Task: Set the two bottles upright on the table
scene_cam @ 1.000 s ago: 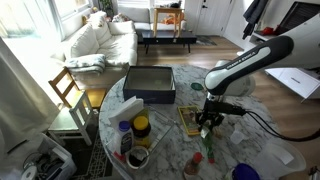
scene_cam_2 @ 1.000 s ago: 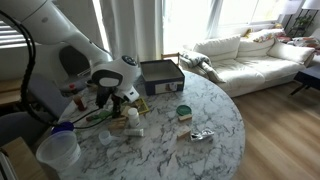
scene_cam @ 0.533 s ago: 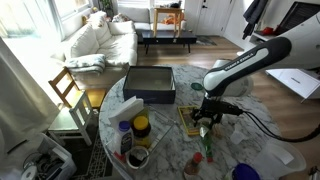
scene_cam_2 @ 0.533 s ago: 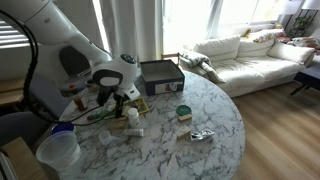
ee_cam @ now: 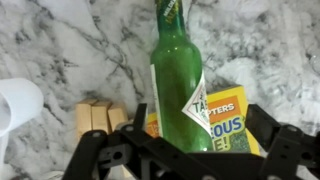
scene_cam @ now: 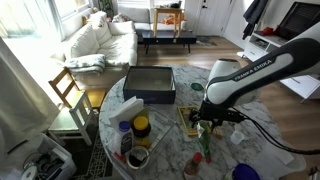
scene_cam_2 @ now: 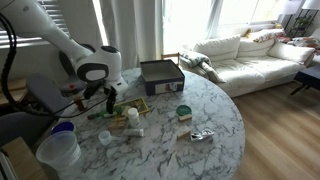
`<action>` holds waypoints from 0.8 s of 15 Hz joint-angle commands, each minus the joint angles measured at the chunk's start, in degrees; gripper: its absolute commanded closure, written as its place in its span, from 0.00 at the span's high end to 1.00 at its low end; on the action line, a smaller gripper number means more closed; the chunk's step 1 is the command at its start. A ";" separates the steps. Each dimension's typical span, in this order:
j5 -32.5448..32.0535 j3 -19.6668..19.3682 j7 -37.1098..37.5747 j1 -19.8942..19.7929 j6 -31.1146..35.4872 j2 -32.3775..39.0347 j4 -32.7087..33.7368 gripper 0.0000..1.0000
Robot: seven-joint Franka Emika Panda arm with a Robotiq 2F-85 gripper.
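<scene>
Over the last second my arm swings its wrist away from the dark box (scene_cam_2: 160,75) and brings the tool (scene_cam_2: 108,98) higher over the worktop (scene_cam_2: 205,105). I am now hanging above the bottle, not down at its height. I read this as lining up the grasp on one of the two bottles, with the other standing upright. The wrist view gives me what the outside cameras cannot. The green bottle (ee_cam: 178,80) lies flat across a yellow card (ee_cam: 228,110), its neck pointing away from me. Its body sits between the tool's spread fingers, and card shows in the gap on one side, so nothing is pinched. In both exterior views that bottle shows beside the tool, and they place it near the dark box, clear of its corner. A green streak (scene_cam: 208,147) just beyond the tool from the box is that same bottle, lying down.
</scene>
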 commanded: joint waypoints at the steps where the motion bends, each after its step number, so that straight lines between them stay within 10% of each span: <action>1: -11.31 -4.22 12.49 3.34 5.89 -7.23 -8.75 1.00; 8: -10.32 -2.02 11.06 0.97 4.43 -6.25 -6.96 1.00; 12: 0.76 1.73 -1.13 -2.11 2.53 -7.97 -7.55 1.00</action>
